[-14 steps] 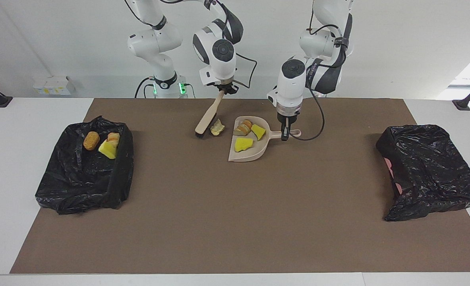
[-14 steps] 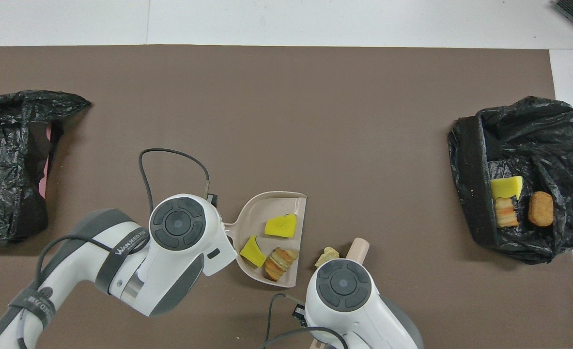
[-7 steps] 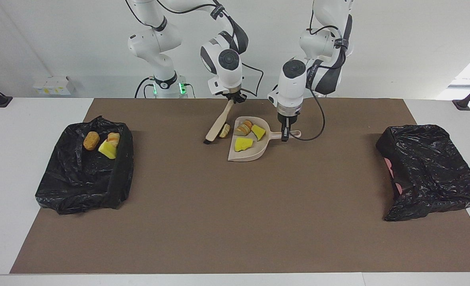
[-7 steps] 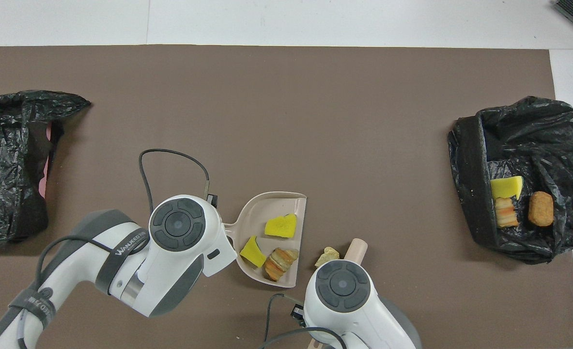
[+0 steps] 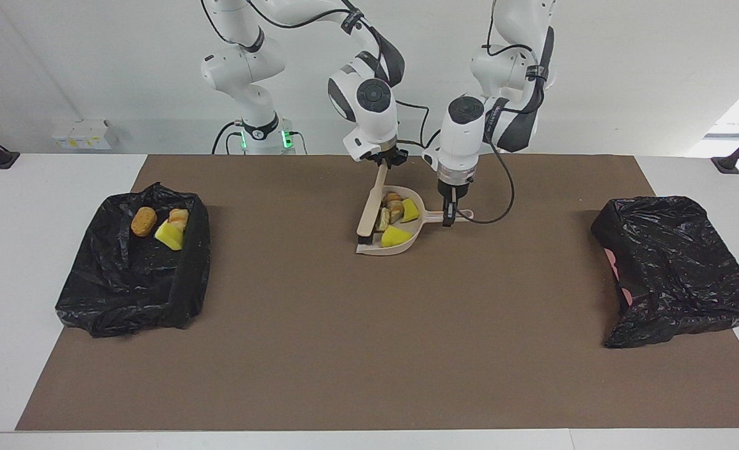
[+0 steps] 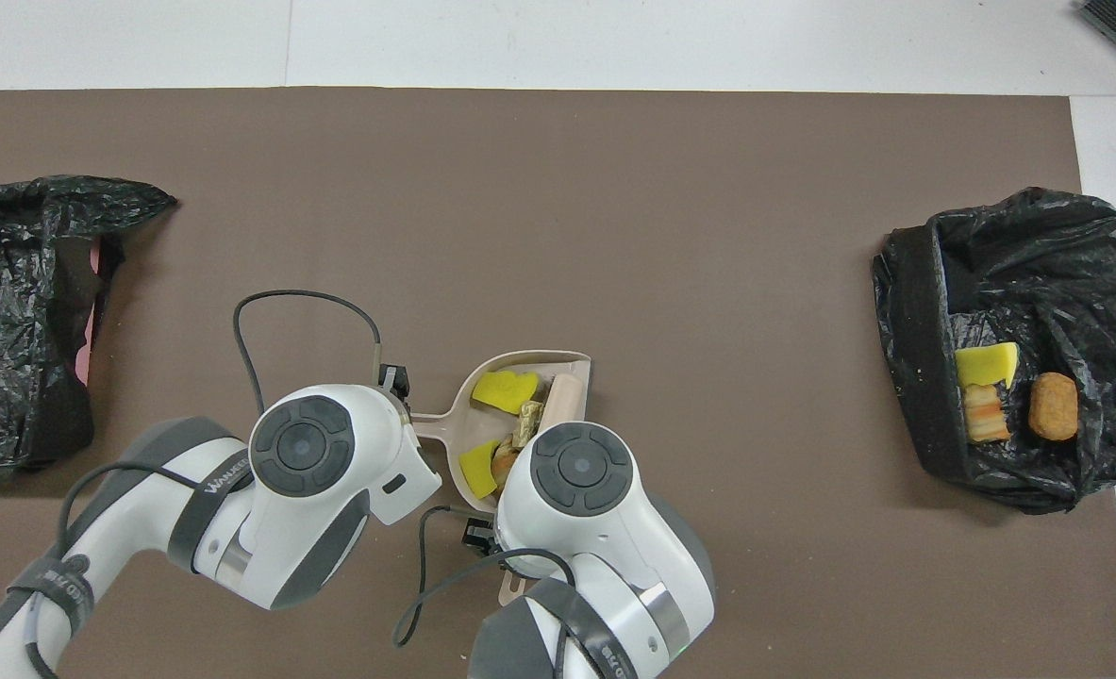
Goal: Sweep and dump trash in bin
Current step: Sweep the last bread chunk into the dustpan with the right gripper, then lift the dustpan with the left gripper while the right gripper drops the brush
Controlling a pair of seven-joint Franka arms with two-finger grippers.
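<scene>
Nearest the robots, the right hand (image 5: 386, 160) pinches the top of the brush (image 5: 371, 205), whose head rests at the open lip of the dustpan (image 5: 384, 248). Beside it, the left hand (image 5: 448, 214) is clamped on the dustpan's handle, holding the pan on the desk (image 5: 344, 350). Four pieces of trash (image 5: 395, 220) lie crowded inside the pan. Three more pieces lie in the black bin (image 5: 182, 294) at the right arm's end of the desk; a second bin (image 5: 675, 269) sits at the left arm's end.

Risk: in judgement, lifting or tilting the pan toward its open lip would let the crowded pieces slide out, especially once the brush head is withdrawn.

The facing view shows both grasps and the brush's contact. The overhead view hides these under the wrists, but shows the pan's interior (image 6: 520, 415) and the filled bin's contents (image 6: 987, 396).
</scene>
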